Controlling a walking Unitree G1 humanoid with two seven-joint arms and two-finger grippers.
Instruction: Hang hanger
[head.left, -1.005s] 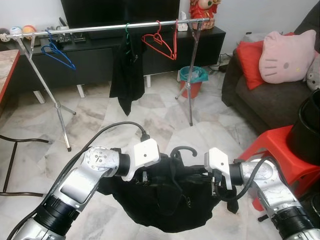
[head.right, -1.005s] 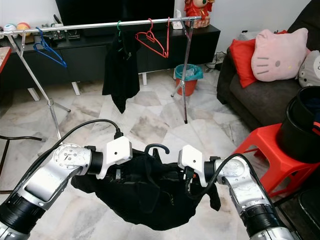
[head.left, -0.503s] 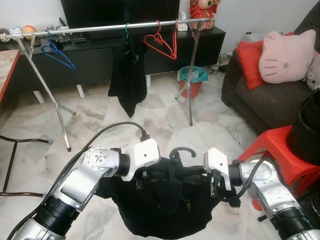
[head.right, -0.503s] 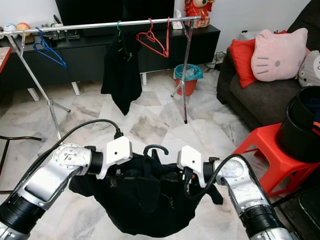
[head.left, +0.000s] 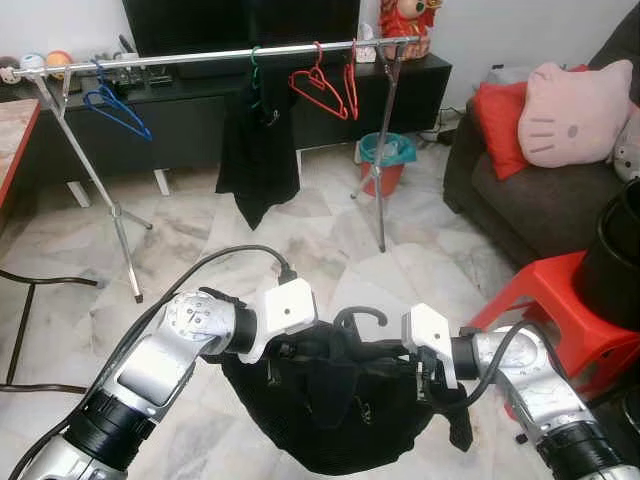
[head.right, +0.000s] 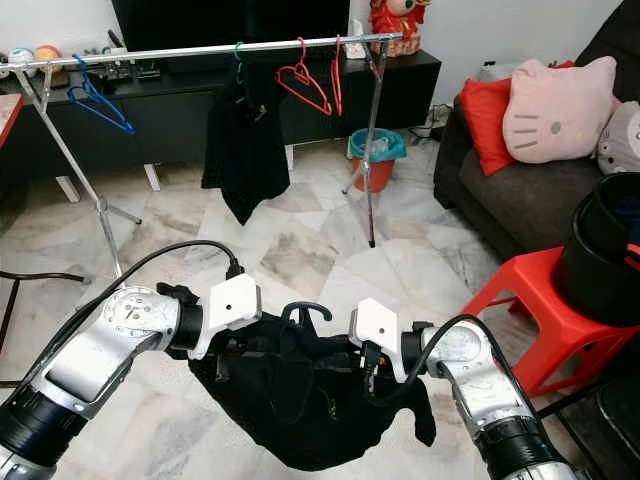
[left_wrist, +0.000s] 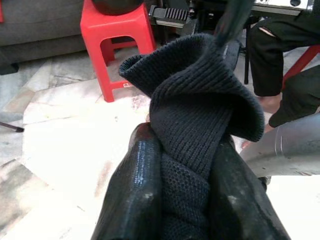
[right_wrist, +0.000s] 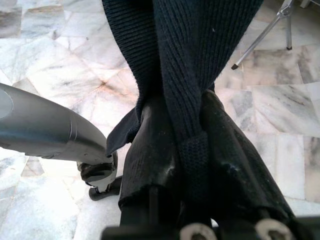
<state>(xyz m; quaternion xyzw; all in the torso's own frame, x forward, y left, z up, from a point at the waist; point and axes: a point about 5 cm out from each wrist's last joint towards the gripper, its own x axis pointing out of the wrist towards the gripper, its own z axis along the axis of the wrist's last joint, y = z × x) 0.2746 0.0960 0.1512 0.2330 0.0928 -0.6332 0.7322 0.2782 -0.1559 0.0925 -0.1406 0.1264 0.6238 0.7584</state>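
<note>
Showing a marble-tiled floor (head.left: 300, 240) with a long silver metal clothes rail on tripod legs (head.left: 200, 53) standing well ahead of both end effectors, before a low black cabinet (head.left: 180, 120). A dark brown sofa (head.left: 540, 200) lies ahead of and outward from the right end effector, bearing a red cushion (head.left: 500, 120) and a pink cat-face cushion (head.left: 575, 110); a red plastic stool (head.left: 560, 300) stands just outward of the right arm. On the rail hang a black garment on a green hanger (head.left: 255, 150), two red wire hangers (head.left: 325, 90) and a blue hanger (head.left: 115, 108).

Between the two end effectors, a black knitted garment on a black hanger (head.left: 335, 400) is stretched and sags toward the floor; the hanger's curved black hook (head.left: 362, 316) rises at the midpoint between them. The left end effector (left_wrist: 182, 180) is closed on one bunched shoulder of the knit, its two black fingers (left_wrist: 137, 185) pressed against the fabric on either side. The right end effector (right_wrist: 187, 145) is likewise clamped on the opposite shoulder, a fold of knit running up between its fingers (right_wrist: 150, 150). A small red bin with a teal rim (head.left: 385, 160) sits beyond the rail's far leg.
</note>
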